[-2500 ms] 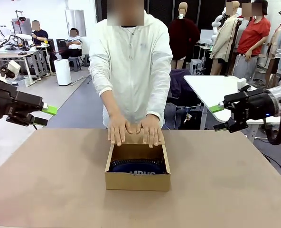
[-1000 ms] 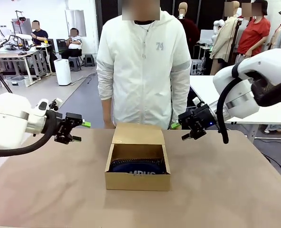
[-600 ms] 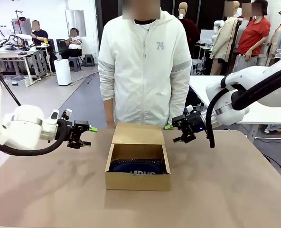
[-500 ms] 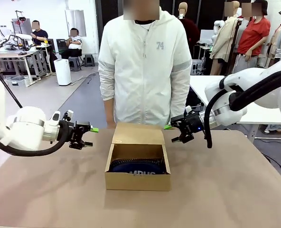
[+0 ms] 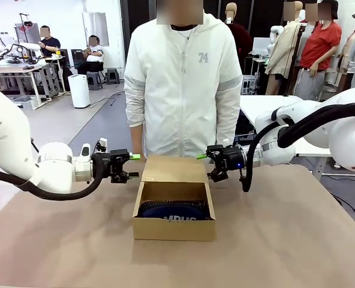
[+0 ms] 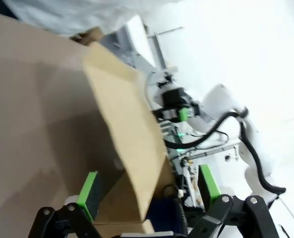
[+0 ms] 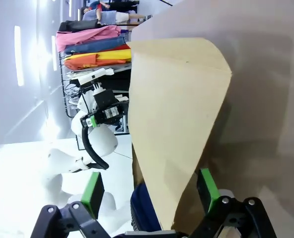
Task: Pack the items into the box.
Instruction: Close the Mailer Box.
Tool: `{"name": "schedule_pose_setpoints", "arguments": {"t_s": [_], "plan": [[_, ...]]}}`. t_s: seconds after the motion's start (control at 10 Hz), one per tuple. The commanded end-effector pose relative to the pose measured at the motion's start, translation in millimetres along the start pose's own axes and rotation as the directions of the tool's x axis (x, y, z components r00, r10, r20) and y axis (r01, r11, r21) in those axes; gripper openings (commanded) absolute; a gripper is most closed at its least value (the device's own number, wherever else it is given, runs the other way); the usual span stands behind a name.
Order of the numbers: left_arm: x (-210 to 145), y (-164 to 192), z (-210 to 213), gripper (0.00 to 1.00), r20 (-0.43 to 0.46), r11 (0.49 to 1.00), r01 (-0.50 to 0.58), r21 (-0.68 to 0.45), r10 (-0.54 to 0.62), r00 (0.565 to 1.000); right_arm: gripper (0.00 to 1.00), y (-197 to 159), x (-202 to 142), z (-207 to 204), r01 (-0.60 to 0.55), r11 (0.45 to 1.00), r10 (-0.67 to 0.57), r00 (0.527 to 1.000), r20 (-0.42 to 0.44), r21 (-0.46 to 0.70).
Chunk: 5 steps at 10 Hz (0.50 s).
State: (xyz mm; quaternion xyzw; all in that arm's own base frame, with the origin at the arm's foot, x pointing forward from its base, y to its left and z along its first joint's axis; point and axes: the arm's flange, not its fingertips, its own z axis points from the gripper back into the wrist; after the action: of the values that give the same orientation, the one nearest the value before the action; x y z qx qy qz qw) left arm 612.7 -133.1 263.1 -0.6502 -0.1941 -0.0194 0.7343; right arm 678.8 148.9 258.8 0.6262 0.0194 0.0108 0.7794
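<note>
Centrally on the brown tabletop (image 5: pixel 57 240) sits the small brown corrugated cardboard box (image 5: pixel 174 228), its flap lid (image 5: pixel 174 170) raised between both released grippers, left gripper (image 5: pixel 132 167) and right gripper (image 5: pixel 204 166) flanking it. Inside lies the navy blue fabric pouch (image 5: pixel 174 211).

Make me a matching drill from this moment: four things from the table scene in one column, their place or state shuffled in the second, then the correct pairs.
Things
1. left tool
2. right tool
3. navy pouch
4. box lid flap

Places or states
A. lying inside the box, white lettering partly showing
B. open, at the flap's edge on the picture's right in the front view
C. raised, at the box's far side
D. open, at the flap's edge on the picture's left in the front view

Pairs: 1-D, 2-B, 3-A, 4-C
</note>
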Motion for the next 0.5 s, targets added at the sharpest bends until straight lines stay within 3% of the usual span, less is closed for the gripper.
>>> {"name": "schedule_pose_setpoints", "arguments": {"t_s": [0.0,0.4], "plan": [[-2.4,4.8,-9.1,1.00,-0.065,0.995,0.013,-0.103,-0.020,0.998,1.00,7.1,8.6,-0.6,0.012,0.999,-0.012,1.000,-0.006,0.050],[-3.1,15.1,-32.1,1.00,-0.151,0.995,-0.023,-0.093,0.009,0.988,1.00,13.2,-1.6,-7.6,-0.032,0.996,0.034,0.999,-0.024,0.079]]}}
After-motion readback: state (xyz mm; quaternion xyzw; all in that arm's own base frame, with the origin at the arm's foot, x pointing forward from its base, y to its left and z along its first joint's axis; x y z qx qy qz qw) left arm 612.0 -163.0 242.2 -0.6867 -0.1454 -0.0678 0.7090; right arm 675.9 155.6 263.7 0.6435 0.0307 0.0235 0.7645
